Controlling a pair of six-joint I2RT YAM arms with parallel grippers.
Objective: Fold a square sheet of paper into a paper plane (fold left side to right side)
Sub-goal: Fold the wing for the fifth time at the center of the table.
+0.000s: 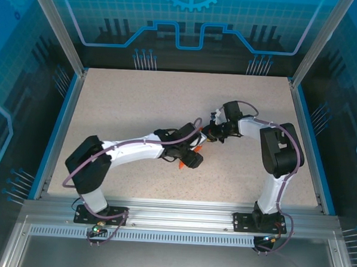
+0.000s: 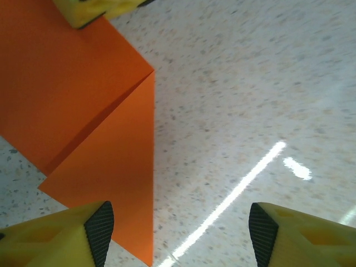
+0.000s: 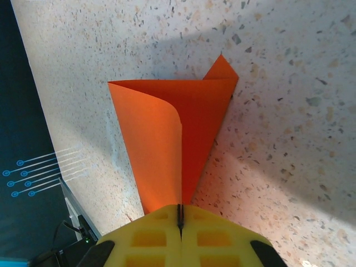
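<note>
Right pincer (image 3: pixel 179 218) was clamped on the narrow tip of the orange paper (image 3: pixel 183 128). The paper's long axis ran straight out from its jaws, wide end far, with one flap curled up and not flat. The paper lay mid-desk (image 1: pixel 168 97) between the two arms. Left pincer (image 2: pixel 178 228) was apart and empty, low over the desk. The paper sat off to one side of it, straight edge just inside one finger (image 2: pixel 100 228). My read: the right arm anchors and the left is free and close. The next fold needs the left to shift sideways over the paper, across that axis.
</note>
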